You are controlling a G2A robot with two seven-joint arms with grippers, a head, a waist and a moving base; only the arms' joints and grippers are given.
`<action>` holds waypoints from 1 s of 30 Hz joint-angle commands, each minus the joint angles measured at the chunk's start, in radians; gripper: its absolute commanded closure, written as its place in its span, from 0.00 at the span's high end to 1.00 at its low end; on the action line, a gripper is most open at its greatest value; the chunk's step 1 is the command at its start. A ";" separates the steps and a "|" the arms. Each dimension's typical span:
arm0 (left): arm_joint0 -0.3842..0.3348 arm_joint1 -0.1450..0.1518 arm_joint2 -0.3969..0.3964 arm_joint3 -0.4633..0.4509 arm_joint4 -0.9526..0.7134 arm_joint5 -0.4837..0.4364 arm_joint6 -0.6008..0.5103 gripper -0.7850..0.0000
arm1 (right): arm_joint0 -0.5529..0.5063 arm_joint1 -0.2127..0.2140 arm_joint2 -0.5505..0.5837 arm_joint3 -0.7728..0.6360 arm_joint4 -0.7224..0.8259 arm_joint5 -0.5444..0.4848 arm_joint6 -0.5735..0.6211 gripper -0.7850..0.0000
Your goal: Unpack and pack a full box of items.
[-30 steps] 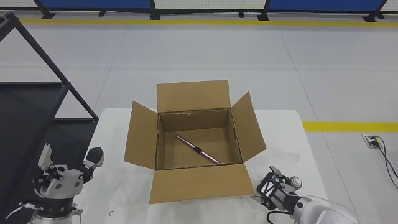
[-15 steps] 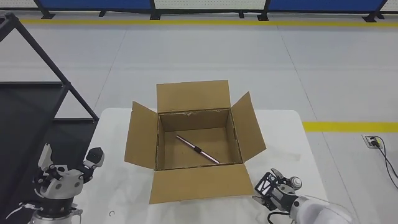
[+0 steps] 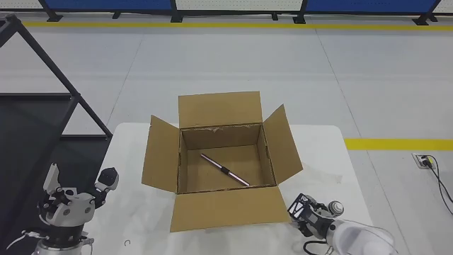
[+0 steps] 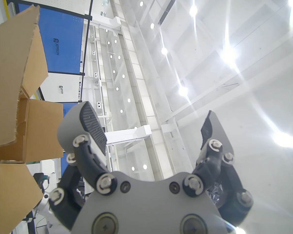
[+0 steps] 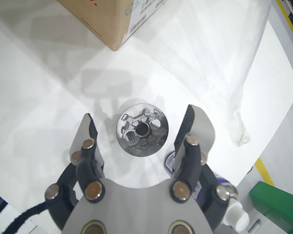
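- Here, the cardboard box (image 3: 225, 209) sits on the table (image 3: 322, 149), flaps splayed, a slim rod (image 3: 224, 169) on its floor.
- Right gripper (image 5: 139, 112), spread wide, straddles a round metal hub (image 5: 142, 132) near the box's corner.
- Left gripper (image 4: 147, 109) gapes upward.

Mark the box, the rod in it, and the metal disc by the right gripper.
box (image 3: 219, 110): top view, far flap.
rod (image 3: 224, 169): top view, mid-shaft.
metal disc (image 5: 141, 145): right wrist view, face beside centre hole.
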 commanded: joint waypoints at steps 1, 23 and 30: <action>0.000 0.000 0.000 0.000 0.000 0.000 0.000 1.00 | 0.003 0.000 0.000 0.003 0.001 -0.001 0.000 0.38; 0.000 0.000 0.000 0.000 0.000 0.000 0.000 1.00 | -0.275 0.025 0.259 -0.292 0.021 0.056 -0.326 0.00; 0.000 0.000 0.000 0.000 0.000 0.000 0.000 1.00 | -0.333 0.023 0.284 -0.419 0.055 0.063 -0.472 0.00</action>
